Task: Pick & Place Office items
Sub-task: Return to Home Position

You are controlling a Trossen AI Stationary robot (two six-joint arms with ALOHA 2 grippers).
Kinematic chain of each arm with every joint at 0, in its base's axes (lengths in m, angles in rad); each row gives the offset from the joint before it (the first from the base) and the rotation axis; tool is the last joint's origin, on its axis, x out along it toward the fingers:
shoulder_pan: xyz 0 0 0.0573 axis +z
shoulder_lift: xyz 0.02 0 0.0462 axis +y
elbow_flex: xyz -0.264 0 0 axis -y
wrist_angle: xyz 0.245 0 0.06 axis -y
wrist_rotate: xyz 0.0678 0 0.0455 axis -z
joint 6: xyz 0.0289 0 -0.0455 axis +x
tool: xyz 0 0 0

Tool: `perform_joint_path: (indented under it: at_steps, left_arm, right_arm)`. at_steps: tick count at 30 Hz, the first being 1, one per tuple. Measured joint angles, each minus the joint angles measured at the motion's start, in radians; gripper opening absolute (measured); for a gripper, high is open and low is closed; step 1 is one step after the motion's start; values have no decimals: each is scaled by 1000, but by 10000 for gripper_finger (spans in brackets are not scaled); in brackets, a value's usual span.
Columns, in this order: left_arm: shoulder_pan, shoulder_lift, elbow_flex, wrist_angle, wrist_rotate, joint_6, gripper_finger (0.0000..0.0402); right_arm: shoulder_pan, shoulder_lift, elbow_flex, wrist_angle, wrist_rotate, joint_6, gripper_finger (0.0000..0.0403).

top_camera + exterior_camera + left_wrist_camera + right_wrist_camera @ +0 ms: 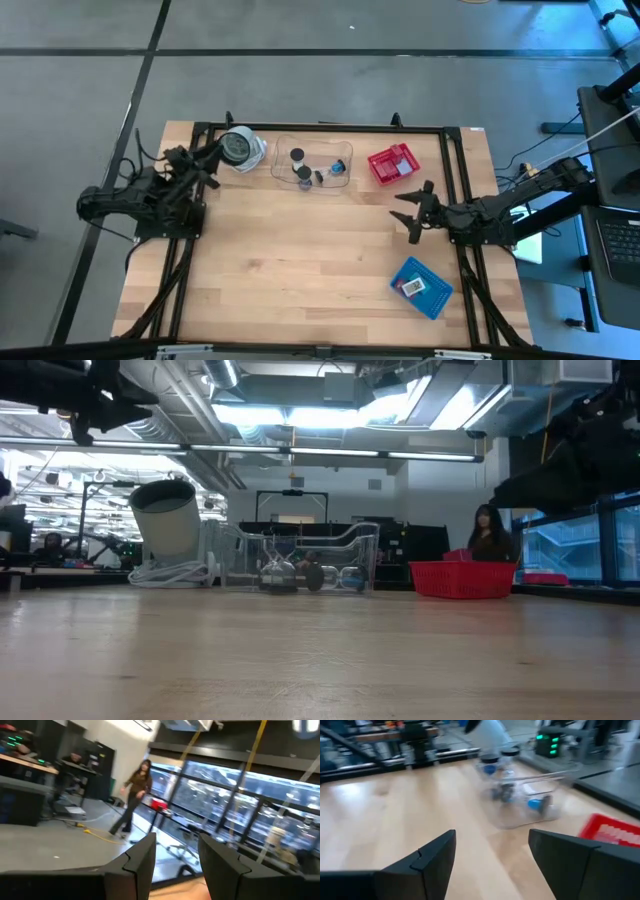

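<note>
Office items lie in a clear tray (283, 152) at the table's far side: two black-and-white cylinders (297, 156) and a pale-blue piece (338, 167), also seen in the right wrist view as the blue piece (535, 804). Another small white piece (413, 286) rests in a blue tray (436, 298) near the right front. My left gripper (212, 158) hovers open at the far left, beside the round black-and-silver object (240, 148), pointing up into the room (177, 865). My right gripper (410, 212) is open above bare wood, right of centre (492, 855). Neither holds anything.
A red mesh basket (392, 163) stands right of the clear tray (300, 560) and also shows in the low view (462, 578). The round object (168, 520) sits with a white cord at its foot. Bare wood fills the table's middle and near side. A person (137, 790) walks beyond the table.
</note>
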Motion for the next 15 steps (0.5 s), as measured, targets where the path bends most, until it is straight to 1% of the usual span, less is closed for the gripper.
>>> perform_joint_path:
  at_steps: [4, 7, 11, 15]
  left_arm:
    - [79, 0, 0, -6, -1, 0, 143]
    - [136, 0, 0, -5, -3, 0, 143]
    - [210, 0, 0, -5, -2, 0, 143]
    - [281, 0, 0, -5, -1, 0, 143]
  right_arm:
    - [0, -19, 0, -3, -79, 0, 253]
    - [0, -77, 0, -3, -116, 0, 253]
    - [-14, -177, 0, 1, -142, 0, 253]
    - [-55, -265, 0, 1, -143, 0, 253]
